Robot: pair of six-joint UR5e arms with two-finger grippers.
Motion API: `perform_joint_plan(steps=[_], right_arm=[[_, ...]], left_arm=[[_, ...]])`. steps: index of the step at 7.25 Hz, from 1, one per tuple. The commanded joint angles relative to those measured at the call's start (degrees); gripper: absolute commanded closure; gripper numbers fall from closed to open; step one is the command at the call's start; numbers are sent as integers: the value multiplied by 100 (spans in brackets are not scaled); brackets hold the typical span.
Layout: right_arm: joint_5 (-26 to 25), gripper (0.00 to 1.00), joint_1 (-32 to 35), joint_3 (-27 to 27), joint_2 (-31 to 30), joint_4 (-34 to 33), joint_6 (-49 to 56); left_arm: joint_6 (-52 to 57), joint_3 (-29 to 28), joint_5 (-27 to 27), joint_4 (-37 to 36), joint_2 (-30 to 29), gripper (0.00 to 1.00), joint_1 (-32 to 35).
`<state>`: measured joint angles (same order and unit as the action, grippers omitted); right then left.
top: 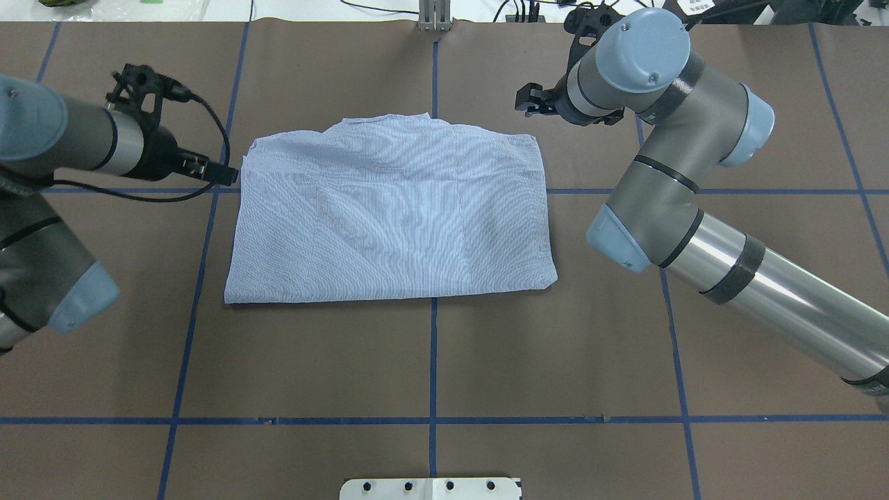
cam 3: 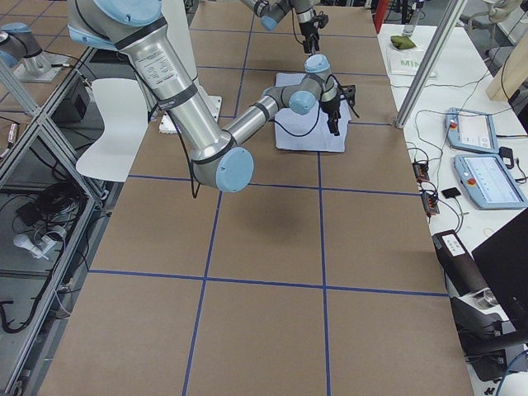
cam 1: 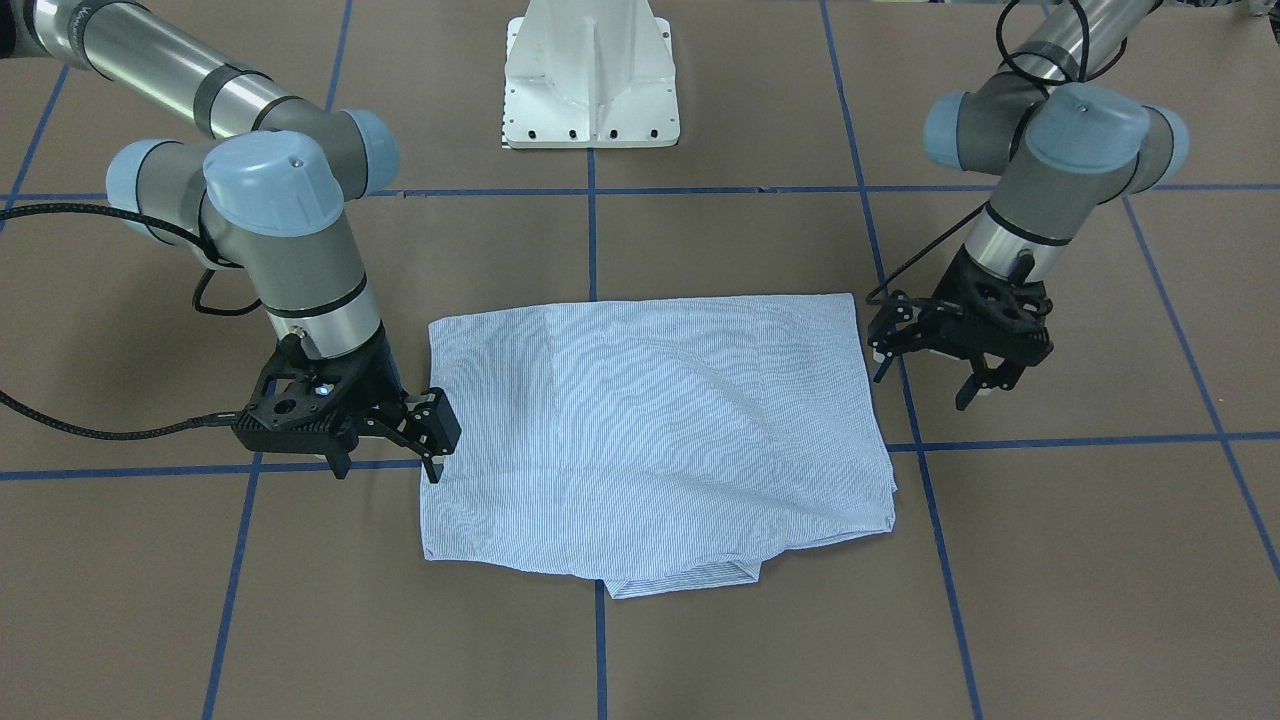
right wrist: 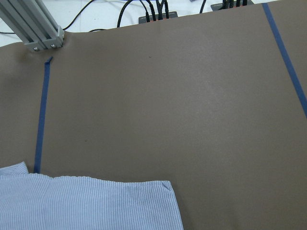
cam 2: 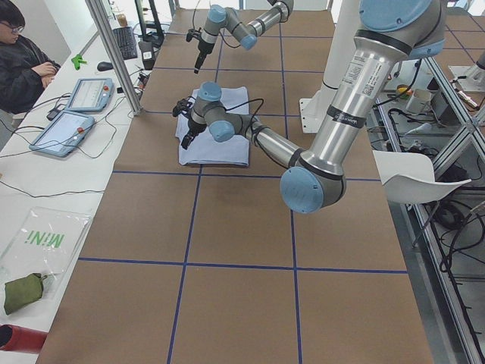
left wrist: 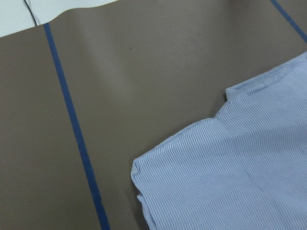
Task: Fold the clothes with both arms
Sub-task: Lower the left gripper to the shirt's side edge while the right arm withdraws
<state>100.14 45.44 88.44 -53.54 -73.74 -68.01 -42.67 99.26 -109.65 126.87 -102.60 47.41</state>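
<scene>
The light blue-and-white striped shirt (cam 1: 650, 430) lies folded into a flat rectangle at the table's middle, its collar end toward the far side (top: 389, 208). My left gripper (cam 1: 928, 375) hovers open and empty just off the shirt's left edge; in the overhead view it (top: 201, 167) sits by the far left corner. My right gripper (cam 1: 388, 462) is open and empty, one finger right at the shirt's right edge; overhead it (top: 531, 101) is near the far right corner. The left wrist view shows a shirt corner (left wrist: 230, 177), and the right wrist view shows the shirt's edge (right wrist: 86, 203). No fingers show in either wrist view.
The white pedestal base (cam 1: 590, 80) stands at the robot's side of the brown table. Blue tape lines (top: 433, 361) grid the table. An aluminium post (right wrist: 36, 28) stands at the far edge. An operator (cam 2: 23, 57) sits beside tablets past that edge.
</scene>
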Motion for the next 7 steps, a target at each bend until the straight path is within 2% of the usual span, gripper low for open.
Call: perform_joint_plan(steps=[1,3,4,6,7], right_arm=[[-12,0,-18,50,-34,0,-2],[-12,0,-27,68,-43,0,-2],[-38,0,-36,76,-69,8,-2],[-82,0,-71,77,-78,17,-2],[-91,0,-80,77,-78,17,-2]], left_arm=[[-862,172,275,1161,879,0,-651],[-1653,163,829,1173,882,0,-1389],[-1700,120,909,1173,882,2,-1531],[-1814,93,910,1173,873,21,-1585],[-1824,102,910,1173,855,23,-1638]])
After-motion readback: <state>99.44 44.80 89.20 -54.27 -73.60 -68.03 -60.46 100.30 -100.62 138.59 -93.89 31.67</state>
